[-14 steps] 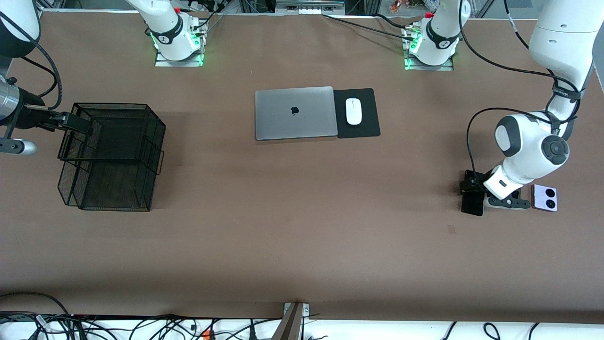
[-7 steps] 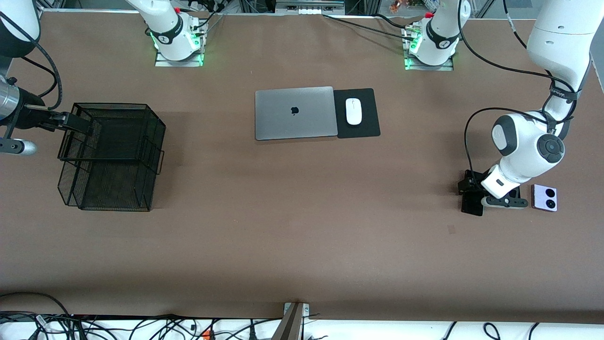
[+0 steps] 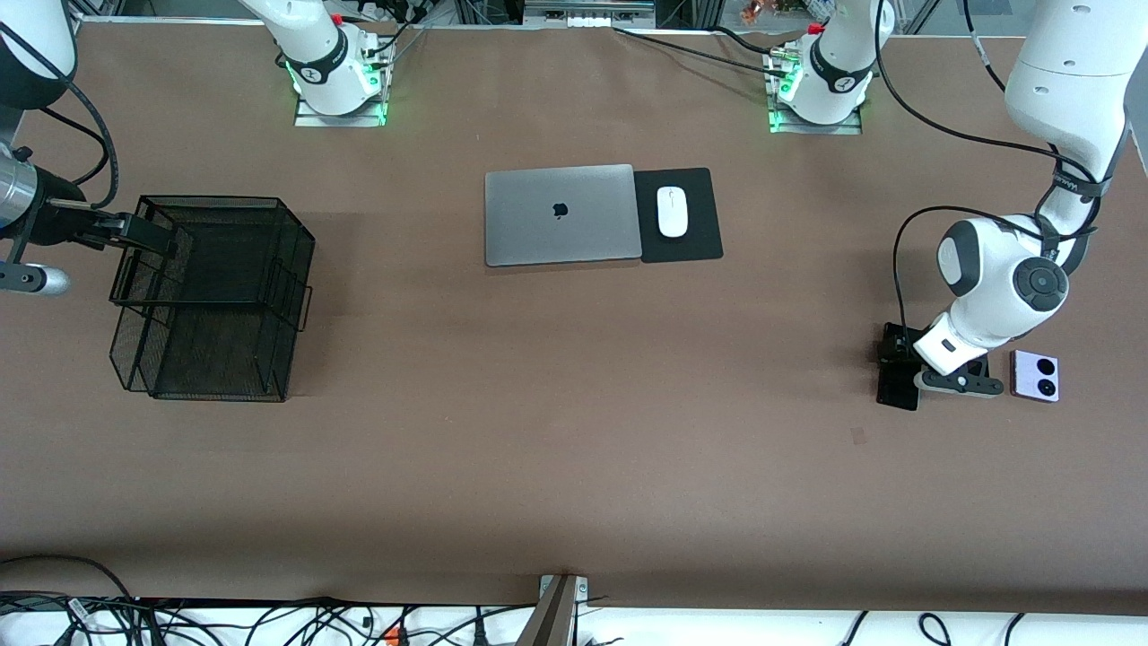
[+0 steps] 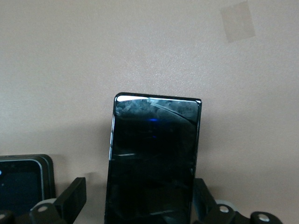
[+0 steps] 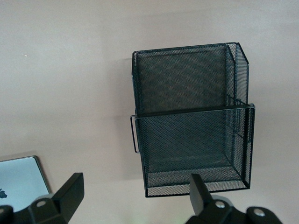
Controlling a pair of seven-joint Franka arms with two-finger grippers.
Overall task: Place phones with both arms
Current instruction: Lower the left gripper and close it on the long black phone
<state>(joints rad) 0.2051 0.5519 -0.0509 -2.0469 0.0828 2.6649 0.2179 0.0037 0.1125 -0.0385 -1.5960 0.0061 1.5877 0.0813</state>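
A long slim black phone (image 3: pixel 898 392) (image 4: pixel 154 140) lies flat on the table at the left arm's end. My left gripper (image 3: pixel 900 357) (image 4: pixel 138 198) is low over it, open, one finger on each side of the slab and a gap showing on one side. A small square black phone (image 4: pixel 21 184) lies beside it, mostly under the left wrist in the front view. The lilac-white phone (image 3: pixel 1035 375) with two black circles lies on the table at the left arm's end. My right gripper (image 3: pixel 134 235) (image 5: pixel 135 198) hangs open and empty over the edge of a black mesh basket (image 3: pixel 211 296) (image 5: pixel 191 116).
A closed silver laptop (image 3: pixel 560 213) lies mid-table nearer the arm bases, with a white mouse (image 3: pixel 671 211) on a black mat (image 3: pixel 700 242) next to it. A small tape patch (image 3: pixel 858 436) marks the table near the long phone. Cables run along the table's front edge.
The left arm's elbow and wrist shifted slightly while its gripper stayed low over the long black phone. The right arm has not moved.
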